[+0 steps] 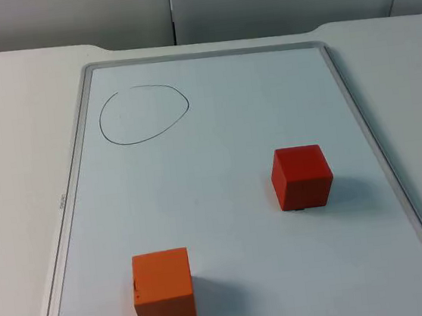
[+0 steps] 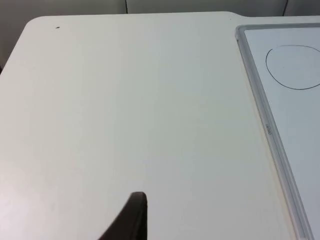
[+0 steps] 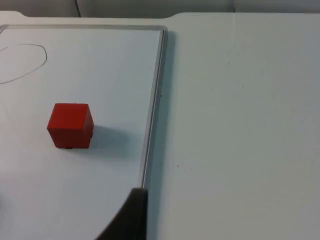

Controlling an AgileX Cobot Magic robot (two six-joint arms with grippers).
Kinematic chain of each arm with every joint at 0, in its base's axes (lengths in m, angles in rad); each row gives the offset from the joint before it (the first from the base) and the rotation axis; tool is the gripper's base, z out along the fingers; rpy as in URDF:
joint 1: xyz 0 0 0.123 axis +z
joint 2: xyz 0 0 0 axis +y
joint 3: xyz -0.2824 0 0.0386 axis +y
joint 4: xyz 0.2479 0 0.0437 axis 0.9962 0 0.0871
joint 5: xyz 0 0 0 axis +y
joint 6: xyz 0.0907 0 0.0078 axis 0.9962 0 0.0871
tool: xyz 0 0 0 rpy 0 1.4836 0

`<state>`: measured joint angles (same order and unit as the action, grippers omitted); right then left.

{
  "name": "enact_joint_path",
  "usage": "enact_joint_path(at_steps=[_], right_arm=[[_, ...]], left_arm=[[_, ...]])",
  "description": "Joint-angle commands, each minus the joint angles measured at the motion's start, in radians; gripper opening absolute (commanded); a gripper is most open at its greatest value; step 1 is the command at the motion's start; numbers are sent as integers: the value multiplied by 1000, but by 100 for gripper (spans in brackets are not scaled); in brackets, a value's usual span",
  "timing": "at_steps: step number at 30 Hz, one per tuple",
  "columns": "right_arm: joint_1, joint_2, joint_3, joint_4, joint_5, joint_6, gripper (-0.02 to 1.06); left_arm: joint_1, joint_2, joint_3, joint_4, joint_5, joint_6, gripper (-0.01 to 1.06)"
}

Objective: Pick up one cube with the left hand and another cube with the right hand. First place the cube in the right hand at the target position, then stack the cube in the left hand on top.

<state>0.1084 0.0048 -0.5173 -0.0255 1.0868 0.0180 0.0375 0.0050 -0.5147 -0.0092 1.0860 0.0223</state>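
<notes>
A red cube (image 1: 301,176) sits on the whiteboard (image 1: 73,181), right of its middle. An orange cube (image 1: 163,288) rests nearer the front, towards the board's left side. A hand-drawn black circle (image 1: 144,114) marks the board's far left area. My left gripper (image 2: 132,220) hovers over bare white table outside the board's left frame (image 2: 265,120), with the circle (image 2: 294,66) some way off. My right gripper (image 3: 131,217) hangs by the board's right frame (image 3: 154,110), apart from the red cube (image 3: 70,125). Neither gripper holds anything that I can see.
The board's raised grey frame (image 1: 396,175) runs around the work area. White table (image 1: 12,150) lies on both sides of it. The grey partition wall (image 1: 171,10) closes off the back.
</notes>
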Motion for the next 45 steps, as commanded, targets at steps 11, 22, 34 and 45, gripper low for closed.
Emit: enact_joint_path(at_steps=[11, 22, 34, 45], right_arm=[[-7, 272, -141, 57, -116, -133, 105], [-7, 775, -399, 344, -161, -442, 103], [31, 1255, -597, 373, -162, -327, 102], [357, 1588, -603, 32, -273, 205, 101]], left_arm=[[2, -5, 5, -11, -9, -6, 105], [2, -5, 5, -11, -9, -6, 105], [2, -5, 5, -11, -9, -6, 105], [2, -5, 5, -11, -9, -6, 105]])
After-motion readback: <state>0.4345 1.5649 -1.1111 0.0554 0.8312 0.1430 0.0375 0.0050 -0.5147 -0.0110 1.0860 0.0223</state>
